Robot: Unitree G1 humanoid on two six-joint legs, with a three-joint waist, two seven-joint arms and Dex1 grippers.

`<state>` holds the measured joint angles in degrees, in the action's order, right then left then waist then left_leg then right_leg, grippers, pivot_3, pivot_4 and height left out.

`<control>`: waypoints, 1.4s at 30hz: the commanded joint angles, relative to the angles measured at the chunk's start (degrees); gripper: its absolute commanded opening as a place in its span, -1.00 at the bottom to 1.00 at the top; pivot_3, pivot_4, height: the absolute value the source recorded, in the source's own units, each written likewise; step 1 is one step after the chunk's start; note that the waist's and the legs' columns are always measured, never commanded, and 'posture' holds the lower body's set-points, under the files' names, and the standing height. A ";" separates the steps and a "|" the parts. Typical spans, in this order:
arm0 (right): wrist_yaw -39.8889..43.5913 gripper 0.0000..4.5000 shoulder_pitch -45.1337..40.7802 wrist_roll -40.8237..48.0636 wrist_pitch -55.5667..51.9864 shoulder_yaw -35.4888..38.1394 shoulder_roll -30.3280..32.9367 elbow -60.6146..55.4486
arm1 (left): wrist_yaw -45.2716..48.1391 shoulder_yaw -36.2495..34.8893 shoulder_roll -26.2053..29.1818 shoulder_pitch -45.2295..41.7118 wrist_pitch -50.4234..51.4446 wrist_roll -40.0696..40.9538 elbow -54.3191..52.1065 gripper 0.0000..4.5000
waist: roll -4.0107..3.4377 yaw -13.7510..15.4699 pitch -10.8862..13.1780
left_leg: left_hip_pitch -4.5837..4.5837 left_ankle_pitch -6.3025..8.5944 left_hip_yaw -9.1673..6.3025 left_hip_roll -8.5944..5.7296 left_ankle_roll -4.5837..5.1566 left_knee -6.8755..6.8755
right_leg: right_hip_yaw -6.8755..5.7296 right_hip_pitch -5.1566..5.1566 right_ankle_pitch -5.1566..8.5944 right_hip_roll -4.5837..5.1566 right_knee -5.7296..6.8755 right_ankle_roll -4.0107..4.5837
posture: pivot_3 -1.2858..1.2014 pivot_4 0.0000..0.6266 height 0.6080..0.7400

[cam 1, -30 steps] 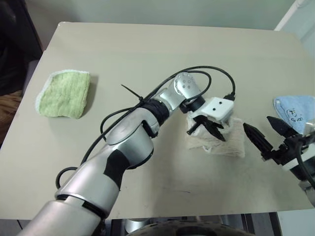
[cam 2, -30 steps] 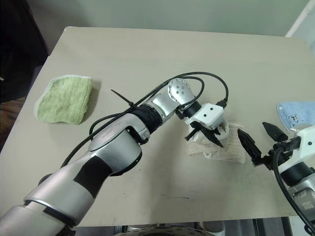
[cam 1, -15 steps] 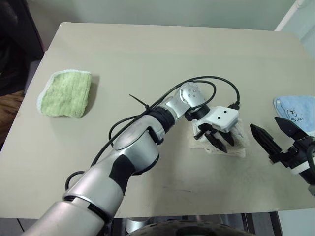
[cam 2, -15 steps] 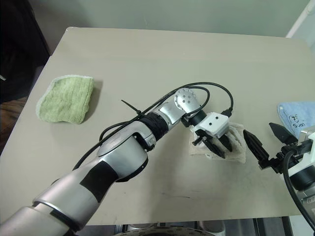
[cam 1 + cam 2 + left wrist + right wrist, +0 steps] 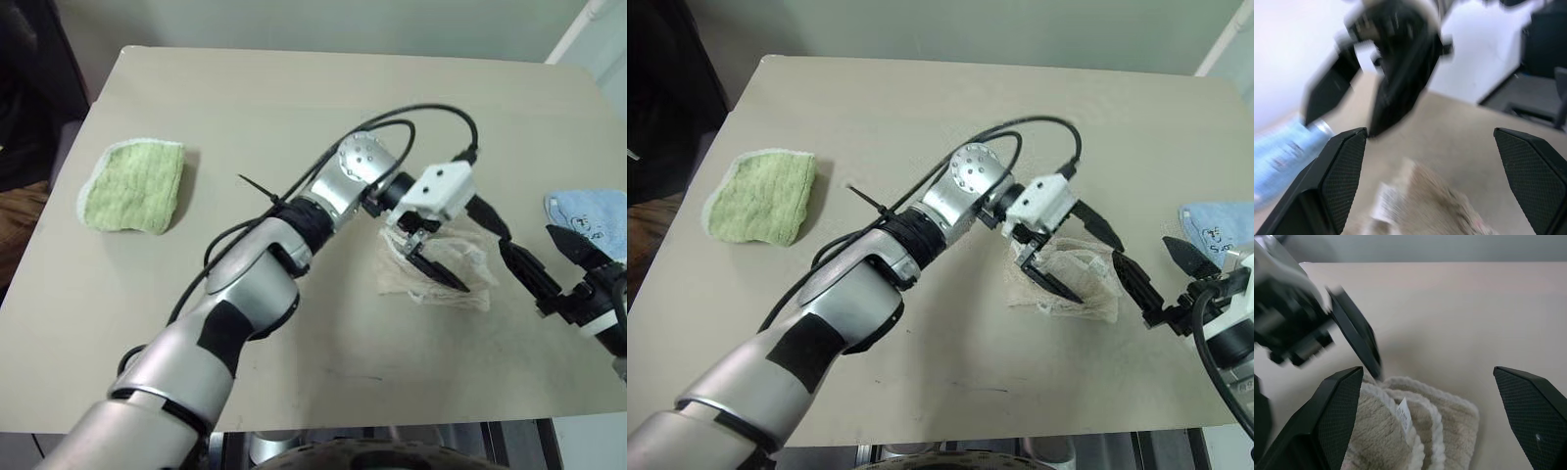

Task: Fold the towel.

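The towel point(image 5: 1066, 281) lies folded in a small bundle on the table point(image 5: 921, 108), a little right of its centre. The left gripper point(image 5: 1076, 253) hangs just over it, wide open and empty; the right gripper point(image 5: 1161, 271), also wide open and empty, waits beside. A finger catching a layer could undo the fold.

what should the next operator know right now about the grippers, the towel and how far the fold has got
Left gripper: jaws wide open, just above the towel, holding nothing.
Right gripper: jaws open, empty, beside the towel's right edge.
Towel: bunched in a folded stack, layers visible, a little right of the table's centre.
Done: the fold looks made and released.
Left: probably only tidying the stack and pulling both arms back.
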<state>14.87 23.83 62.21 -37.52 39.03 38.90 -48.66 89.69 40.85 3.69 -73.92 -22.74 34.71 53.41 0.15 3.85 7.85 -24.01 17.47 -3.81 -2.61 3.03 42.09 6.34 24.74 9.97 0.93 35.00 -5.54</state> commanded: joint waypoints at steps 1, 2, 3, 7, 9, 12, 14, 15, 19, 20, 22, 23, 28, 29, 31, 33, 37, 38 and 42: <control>0.99 1.00 -1.30 1.63 -0.48 -0.83 2.12 0.53 | 2.81 -1.48 4.04 -1.41 3.43 4.14 -3.76 0.99 | -0.03 -0.12 0.00 | -0.01 0.00 0.02 0.00 0.00 0.01 | 0.02 0.02 -0.02 0.00 0.01 0.00 | 0.03 -0.52 1.00; 1.34 1.00 -1.85 2.15 -1.10 -1.48 2.99 0.94 | 2.81 -1.50 5.91 -1.47 4.32 4.30 -4.13 0.99 | -0.04 -0.18 -0.01 | 0.00 -0.01 0.03 -0.01 0.00 0.01 | 0.02 0.03 -0.03 0.00 0.01 0.00 | 0.03 -0.52 1.00; 1.58 1.00 -2.49 2.70 -1.76 -2.23 3.93 1.35 | 2.81 -1.24 7.69 -1.42 4.82 4.04 -4.23 0.99 | -0.06 -0.23 -0.01 | 0.00 -0.01 0.03 -0.01 0.00 0.01 | 0.02 0.02 -0.03 0.00 0.02 0.00 | 0.03 -0.52 1.00; 5.29 1.00 -6.06 1.74 -4.96 -6.87 9.68 4.38 | 2.81 -1.81 14.67 0.72 6.51 2.16 -3.81 0.99 | -0.10 -0.51 -0.03 | 0.00 -0.04 0.04 -0.01 -0.02 0.01 | -0.01 0.04 -0.05 -0.02 0.02 0.00 | 0.03 -0.52 1.00; 7.65 1.00 -8.49 0.38 -6.17 -9.66 12.61 6.13 | 2.81 -2.56 17.58 2.72 7.35 1.60 -4.40 0.99 | -0.12 -0.61 -0.04 | -0.01 -0.04 0.04 -0.03 -0.02 0.01 | -0.03 0.05 -0.05 -0.01 0.01 0.00 | 0.03 -0.52 1.00; 11.05 1.00 -12.82 -1.15 -7.93 -13.68 16.36 9.45 | 2.81 -4.43 21.21 6.37 9.18 1.00 -6.33 0.99 | -0.14 -0.52 -0.05 | -0.04 -0.04 0.03 -0.04 -0.02 0.00 | -0.09 0.08 -0.05 -0.01 0.00 0.00 | 0.03 -0.52 1.00; 13.30 1.00 -16.05 -2.08 -8.97 -16.31 18.19 11.87 | 2.81 -5.71 23.64 9.13 11.03 0.92 -8.37 0.99 | -0.15 -0.48 -0.04 | -0.08 -0.04 0.03 -0.06 -0.02 -0.01 | -0.12 0.13 -0.05 -0.01 0.00 0.00 | 0.03 -0.52 1.00; 14.09 1.00 -17.27 -2.58 -9.31 -17.25 18.62 12.79 | 2.81 -6.35 24.40 10.17 11.93 0.90 -9.32 0.99 | -0.16 -0.42 -0.03 | -0.09 -0.04 0.04 -0.06 -0.03 -0.02 | -0.13 0.20 -0.05 -0.02 -0.01 0.00 | 0.03 -0.52 1.00; 20.52 1.00 -23.90 -8.16 -8.24 -22.94 20.92 19.52 | 2.81 -10.45 27.84 17.51 15.47 -0.88 -15.17 0.99 | -0.21 -0.45 -0.06 | -0.25 -0.06 0.01 -0.11 -0.02 -0.02 | -0.18 0.33 -0.05 -0.03 -0.02 0.01 | 0.03 -0.52 1.00; 22.59 1.00 -25.07 -10.16 -7.38 -24.58 21.53 21.27 | 2.81 -11.63 28.20 19.12 16.48 -1.29 -16.81 0.99 | -0.21 -0.48 -0.06 | -0.26 -0.06 0.00 -0.11 -0.01 -0.02 | -0.16 0.32 -0.05 -0.01 -0.02 0.01 | 0.03 -0.52 1.00; 26.13 1.00 -26.78 -13.28 -6.32 -27.05 22.45 23.97 | 2.75 -13.82 28.50 21.61 18.48 -2.29 -19.73 0.99 | -0.21 -0.43 -0.06 | -0.25 -0.07 -0.01 -0.11 0.00 -0.02 | -0.15 0.33 -0.05 0.00 -0.02 0.04 | 0.03 -0.52 1.00; 27.88 1.00 -27.66 -14.66 -5.89 -28.24 22.85 25.27 | 2.63 -14.74 28.65 22.77 19.38 -2.77 -21.15 0.99 | -0.21 -0.45 -0.06 | -0.26 -0.08 -0.03 -0.11 0.00 -0.02 | -0.15 0.33 -0.05 0.00 -0.02 0.05 | 0.03 -0.52 1.00; 36.10 1.00 -34.04 -19.89 -4.95 -33.10 24.00 33.28 | 0.82 -18.32 28.92 27.87 22.24 -5.55 -26.89 0.99 | -0.23 -0.88 -0.07 | -0.22 -0.18 -0.10 -0.10 -0.14 -0.04 | -0.04 0.33 -0.12 0.02 0.02 0.28 | 0.03 -0.52 1.00; 37.43 1.00 -35.66 -21.14 -4.61 -34.39 23.73 35.13 | 0.23 -19.11 28.75 28.83 22.95 -5.81 -27.92 0.99 | -0.24 -0.95 -0.07 | -0.20 -0.23 -0.12 -0.10 -0.17 -0.06 | -0.04 0.33 -0.14 0.02 0.03 0.32 | 0.03 -0.52 1.00; 39.35 1.00 -38.31 -23.16 -4.21 -36.31 22.89 37.95 | -0.59 -20.46 28.36 30.42 24.17 -6.27 -29.69 0.99 | -0.24 -1.16 -0.07 | -0.17 -0.31 -0.14 -0.07 -0.23 -0.08 | -0.05 0.32 -0.19 0.01 0.05 0.41 | 0.03 -0.52 1.00; 40.95 1.00 -40.76 -24.60 -4.21 -37.99 21.81 39.97 | -1.23 -21.67 27.99 31.82 24.87 -6.92 -31.04 0.99 | -0.24 -1.31 -0.07 | -0.13 -0.39 -0.16 -0.06 -0.27 -0.13 | -0.05 0.30 -0.23 0.01 0.08 0.46 | 0.03 -0.52 1.00; 43.61 1.00 -43.97 -25.09 -6.39 -40.04 20.10 40.85 | -1.73 -23.48 27.42 33.88 26.28 -8.05 -33.25 0.99 | -0.25 -1.50 -0.07 | -0.09 -0.53 -0.18 -0.02 -0.35 -0.18 | -0.08 0.31 -0.33 -0.01 0.14 0.61 | 0.03 -0.52 1.00; 43.92 1.00 -44.46 -25.27 -6.86 -40.51 19.73 40.68 | -1.79 -23.79 27.31 34.20 26.50 -8.35 -33.55 0.99 | -0.25 -1.55 -0.07 | -0.09 -0.54 -0.19 -0.01 -0.36 -0.18 | -0.09 0.32 -0.34 -0.01 0.15 0.63 | 0.03 -0.52 1.00; 44.46 1.00 -45.33 -26.17 -7.40 -41.13 18.38 39.96 | -2.26 -24.81 26.73 34.97 27.03 -9.71 -34.30 0.99 | -0.26 -1.66 -0.07 | -0.07 -0.59 -0.22 0.01 -0.40 -0.20 | -0.10 0.30 -0.40 -0.03 0.14 0.72 | 0.03 -0.52 1.00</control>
<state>58.36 -20.82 36.32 -44.81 -2.65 57.23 -7.19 87.79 17.57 30.68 -39.31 4.14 25.48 21.15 -0.11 2.19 7.78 -24.08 16.87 -4.03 -2.60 2.63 41.89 6.24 25.03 9.57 0.90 35.15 -4.82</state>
